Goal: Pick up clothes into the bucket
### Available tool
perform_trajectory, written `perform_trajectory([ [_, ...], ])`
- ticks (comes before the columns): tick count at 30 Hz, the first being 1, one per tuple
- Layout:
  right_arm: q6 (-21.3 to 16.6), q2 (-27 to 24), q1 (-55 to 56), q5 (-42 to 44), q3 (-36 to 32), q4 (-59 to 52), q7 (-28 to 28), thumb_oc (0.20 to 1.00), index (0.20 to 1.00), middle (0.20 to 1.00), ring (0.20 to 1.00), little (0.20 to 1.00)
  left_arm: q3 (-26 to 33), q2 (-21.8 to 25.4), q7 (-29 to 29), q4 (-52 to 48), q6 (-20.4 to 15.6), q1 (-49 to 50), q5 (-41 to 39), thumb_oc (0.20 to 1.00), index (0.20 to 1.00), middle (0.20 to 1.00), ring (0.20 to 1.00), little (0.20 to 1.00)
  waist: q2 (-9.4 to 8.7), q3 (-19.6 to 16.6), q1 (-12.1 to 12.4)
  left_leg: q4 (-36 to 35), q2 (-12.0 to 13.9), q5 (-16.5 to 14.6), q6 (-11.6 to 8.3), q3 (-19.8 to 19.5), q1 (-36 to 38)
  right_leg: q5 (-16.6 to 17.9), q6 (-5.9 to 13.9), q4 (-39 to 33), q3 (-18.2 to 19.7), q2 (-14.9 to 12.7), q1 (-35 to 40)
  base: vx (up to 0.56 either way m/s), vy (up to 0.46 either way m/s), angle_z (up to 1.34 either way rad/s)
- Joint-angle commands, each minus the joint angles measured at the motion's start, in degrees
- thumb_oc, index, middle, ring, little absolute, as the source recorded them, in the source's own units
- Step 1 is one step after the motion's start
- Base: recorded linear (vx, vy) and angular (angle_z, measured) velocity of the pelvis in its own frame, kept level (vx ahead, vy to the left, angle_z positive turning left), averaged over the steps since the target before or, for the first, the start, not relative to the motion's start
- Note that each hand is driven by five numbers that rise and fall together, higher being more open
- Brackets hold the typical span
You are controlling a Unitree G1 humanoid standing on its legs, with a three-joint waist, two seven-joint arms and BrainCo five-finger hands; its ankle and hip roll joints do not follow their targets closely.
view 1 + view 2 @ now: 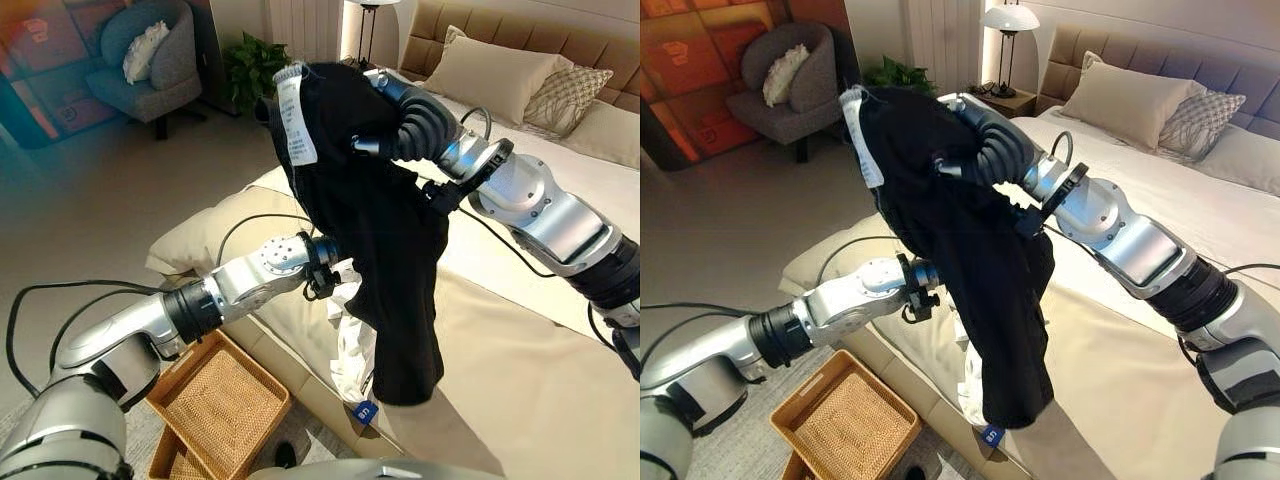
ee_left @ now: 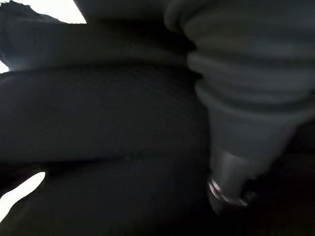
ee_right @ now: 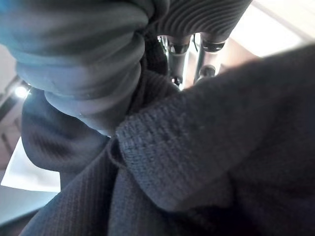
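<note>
My right hand (image 1: 990, 150) is raised high over the bed (image 1: 1140, 370), and one black garment (image 1: 980, 270) hangs from it in a long, limp fold. The cloth is a fine ribbed knit with a thicker stitched hem, and a white paper-like label (image 1: 296, 120) hangs at its top edge. My right fingers (image 3: 183, 54) are wrapped in the fabric, so I cannot tell whether they are curled on it or straight. My left hand (image 1: 318, 266) is lower down, pressed in behind the hanging cloth; its fingers are hidden too, and I cannot tell how they stand. Just below my left hand, one crumpled white garment (image 1: 352, 345) lies at the bed's edge. Two woven wicker baskets (image 1: 215, 400), both tan, sit on the floor well below both hands.
</note>
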Motion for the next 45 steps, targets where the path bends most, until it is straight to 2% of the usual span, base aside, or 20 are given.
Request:
perform_trajectory([
  [1, -3.13, -1.28, -4.73, 2.49, -1.07, -2.33, -0.9, 0.2, 0.2, 0.2, 0.2, 0.2, 4.78, -2.22, -0.47, 3.35, -3.05, -3.19, -2.62, 0.2, 0.2, 0.2, 0.2, 0.2, -2.36, -1.79, 0.66, 4.82, 0.88, -7.65, -1.36, -0.32, 0.67, 5.37, 5.33, 0.8, -1.71, -6.02, -4.09, 0.0, 0.0, 0.0],
  [8, -2.16, -0.49, 1.84, -0.86, -7.45, -0.19, -2.54, 0.2, 0.2, 0.2, 0.2, 0.2, 17.57, -8.66, 3.38, 5.59, -4.37, 9.62, -3.94, 0.2, 0.2, 0.2, 0.2, 0.2, -3.02, -1.32, 1.37, 4.93, 0.65, -7.94, -0.96, -0.6, 0.5, 5.15, 5.14, 1.02, -1.86, -6.26, -4.11, 0.0, 0.0, 0.0],
  [9, -1.38, -0.68, 4.76, -2.32, -10.05, 0.75, -2.94, 0.2, 0.2, 0.2, 0.2, 0.2, 21.89, -10.7, 4.58, 5.44, -4.7, 13.61, -4.47, 0.2, 0.2, 0.2, 0.2, 0.2, -3.23, -1.03, 1.72, 5.0, 0.53, -8.02, -0.8, -0.74, 0.32, 5.06, 5.13, 1.1, -2.09, -6.38, -4.05, 0.0, 0.0, 0.0],
  [10, -1.36, -0.68, 4.85, -2.34, -10.09, 0.69, -2.94, 0.213, 0.213, 0.213, 0.213, 0.213, 21.88, -10.7, 4.59, 5.41, -4.69, 13.66, -4.46, 0.2, 0.2, 0.2, 0.2, 0.2, -3.24, -1.07, 1.73, 5.01, 0.53, -8.04, -0.8, -0.74, 0.32, 5.05, 5.13, 1.11, -2.09, -6.38, -4.06, 0.0, 0.0, 0.0],
  [11, -0.19, -1.12, 7.98, -3.37, -12.52, 2.04, -3.34, 0.708, 0.708, 0.708, 0.708, 0.708, 26.22, -12.2, 5.71, 5.09, -5.14, 17.3, -5.17, 0.2, 0.2, 0.2, 0.2, 0.2, -3.43, -0.79, 2.06, 5.13, 0.4, -8.18, -0.65, -0.85, 0.18, 4.94, 5.07, 1.26, -2.19, -6.45, -4.16, 0.0, 0.0, 0.0],
  [12, -0.16, -1.12, 8.13, -3.4, -12.6, 1.96, -3.34, 1.0, 1.0, 1.0, 1.0, 1.0, 26.18, -12.19, 5.73, 5.04, -5.13, 17.36, -5.16, 0.2, 0.2, 0.2, 0.2, 0.2, -3.46, -0.83, 2.08, 5.14, 0.41, -8.2, -0.65, -0.86, 0.19, 4.92, 5.07, 1.27, -2.2, -6.45, -4.15, 0.0, 0.0, 0.0],
  [14, 1.32, -0.84, 13.24, -3.69, -16.66, 3.95, -3.9, 1.0, 1.0, 1.0, 1.0, 1.0, 31.64, -13.43, 7.33, 3.92, -5.81, 22.13, -5.28, 0.2, 0.2, 0.2, 0.2, 0.2, -3.72, -0.3, 2.58, 5.38, 0.23, -8.39, -0.45, -1.04, 0.02, 4.82, 4.99, 1.58, -2.38, -6.61, -4.3, 0.0, 0.0, 0.0],
  [17, 1.91, -0.56, 15.58, -4.0, -18.97, 4.84, -4.09, 1.0, 1.0, 1.0, 1.0, 1.0, 34.36, -14.03, 8.09, 3.26, -5.98, 25.2, -5.25, 0.2, 0.2, 0.2, 0.2, 0.2, -3.9, -0.04, 2.94, 5.54, 0.14, -8.53, -0.3, -1.26, -0.07, 4.75, 4.97, 1.72, -2.59, -6.76, -4.24, 0.0, 0.0, 0.0],
  [19, 2.39, 0.8, 19.47, -4.53, -23.56, 7.6, -5.49, 1.0, 1.0, 1.0, 1.0, 1.0, 40.4, -15.02, 9.47, 1.87, -7.1, 29.46, -5.05, 0.2, 0.2, 0.2, 0.2, 0.2, -4.03, 0.48, 3.6, 5.71, -0.11, -8.7, -0.11, -1.54, -0.36, 4.63, 5.0, 2.02, -2.74, -6.94, -4.36, 0.0, 0.0, 0.0],
  [20, 2.4, 0.82, 19.6, -4.55, -23.62, 7.54, -5.49, 1.0, 1.0, 1.0, 1.0, 1.0, 40.37, -14.99, 9.5, 1.8, -7.07, 29.54, -5.03, 0.2, 0.2, 0.2, 0.2, 0.2, -4.06, 0.44, 3.6, 5.74, -0.11, -8.72, -0.11, -1.55, -0.36, 4.6, 5.0, 2.03, -2.75, -6.95, -4.35, 0.0, 0.0, 0.0],
  [21, 2.81, 2.28, 21.65, -5.03, -25.91, 8.68, -5.57, 1.0, 1.0, 1.0, 1.0, 1.0, 43.76, -16.11, 10.22, 1.24, -7.71, 32.28, -4.93, 0.2, 0.2, 0.2, 0.2, 0.2, -4.15, 0.86, 4.02, 5.9, -0.23, -8.76, -0.01, -1.66, -0.72, 4.56, 4.96, 2.25, -2.91, -7.07, -4.62, 0.0, 0.0, 0.0],
  [22, 2.83, 2.3, 21.74, -5.05, -25.95, 8.63, -5.56, 1.0, 1.0, 1.0, 1.0, 1.0, 43.75, -16.09, 10.24, 1.17, -7.69, 32.36, -4.92, 0.2, 0.2, 0.2, 0.2, 0.2, -4.18, 0.83, 4.01, 5.91, -0.24, -8.77, -0.01, -1.67, -0.73, 4.54, 4.96, 2.26, -2.92, -7.08, -4.62, 0.0, 0.0, 0.0],
  [23, 3.07, 3.79, 24.22, -5.44, -28.54, 10.02, -5.92, 1.0, 1.0, 1.0, 1.0, 1.0, 47.4, -17.15, 10.98, 0.91, -8.36, 34.7, -4.92, 0.2, 0.2, 0.2, 0.2, 0.2, -4.18, 1.37, 4.44, 6.03, -0.34, -8.72, 0.11, -1.92, -1.05, 4.51, 4.89, 2.49, -3.09, -7.17, -4.91, 0.0, 0.0, 0.0],
  [25, 3.32, 4.54, 25.3, -5.72, -29.47, 10.74, -6.05, 1.0, 1.0, 1.0, 1.0, 1.0, 48.68, -17.44, 11.54, 1.01, -8.66, 35.55, -4.87, 0.2, 0.2, 0.2, 0.2, 0.2, -4.26, 1.53, 4.64, 6.11, -0.4, -8.74, 0.16, -2.06, -1.22, 4.47, 4.87, 2.56, -3.21, -7.23, -4.99, -0.01, 0.002, 0.02],
  [28, 4.34, 7.35, 29.64, -8.15, -32.66, 13.6, -5.74, 1.0, 1.0, 1.0, 1.0, 1.0, 55.09, -17.99, 13.21, 1.22, -10.16, 38.19, -3.76, 0.2, 0.2, 0.2, 0.2, 0.2, -4.15, 2.48, 5.55, 6.5, -0.71, -8.8, 0.32, -2.55, -2.09, 4.42, 4.79, 2.88, -3.56, -7.41, -5.53, -0.02, 0.008, 0.12],
  [33, 5.28, 10.15, 34.41, -11.29, -35.58, 16.97, -5.24, 1.0, 1.0, 1.0, 1.0, 1.0, 60.27, -16.48, 14.68, 1.46, -11.41, 39.85, 0.41, 0.2, 0.2, 0.2, 0.2, 0.2, -3.92, 3.67, 6.41, 7.18, -1.12, -8.85, 0.43, -3.21, -3.27, 4.36, 4.75, 3.2, -4.05, -7.65, -6.23, -0.02, 0.012, 0.09],
  [34, 5.45, 12.25, 37.54, -12.04, -37.31, 19.05, -5.37, 1.0, 1.0, 1.0, 1.0, 1.0, 63.58, -15.02, 15.62, 1.6, -12.17, 40.94, 3.68, 0.2, 0.2, 0.2, 0.2, 0.2, -3.64, 4.59, 6.85, 7.54, -1.36, -8.75, 0.43, -3.63, -4.02, 4.41, 4.68, 3.42, -4.38, -7.82, -6.76, -0.05, 0.02, 0.17],
  [36, 5.62, 13.02, 38.41, -12.59, -37.95, 19.2, -5.26, 1.0, 1.0, 1.0, 1.0, 1.0, 64.34, -14.86, 15.94, 1.87, -12.24, 41.22, 4.33, 0.2, 0.2, 0.2, 0.2, 0.2, -3.64, 4.86, 7.03, 7.83, -1.49, -8.75, 0.45, -3.8, -4.5, 4.35, 4.68, 3.64, -4.44, -7.87, -7.09, -0.04, 0.018, 0.11],
  [42, 5.54, 19.95, 43.84, -15.51, -40.82, 26.48, -6.93, 1.0, 1.0, 1.0, 1.0, 1.0, 71.99, -11.6, 21.67, 5.63, -13.57, 44.02, 16.6, 0.2, 0.2, 0.2, 0.2, 0.2, -3.16, 8.85, 8.66, 10.75, -2.15, -8.52, 0.4, -5.14, -9.01, 4.47, 4.46, 5.09, -5.18, -8.46, -10.27, -0.07, 0.011, 0.1],
  [45, 5.11, 20.77, 43.55, -15.66, -40.63, 28.56, -7.44, 1.0, 1.0, 1.0, 1.0, 1.0, 72.21, -10.79, 22.83, 7.96, -13.72, 43.58, 18.45, 0.2, 0.2, 0.2, 0.2, 0.2, -3.11, 9.93, 8.88, 12.24, -2.26, -8.74, 0.34, -5.4, -10.5, 4.53, 4.3, 5.59, -5.07, -8.51, -11.22, -0.05, 0.014, 0.1],
])
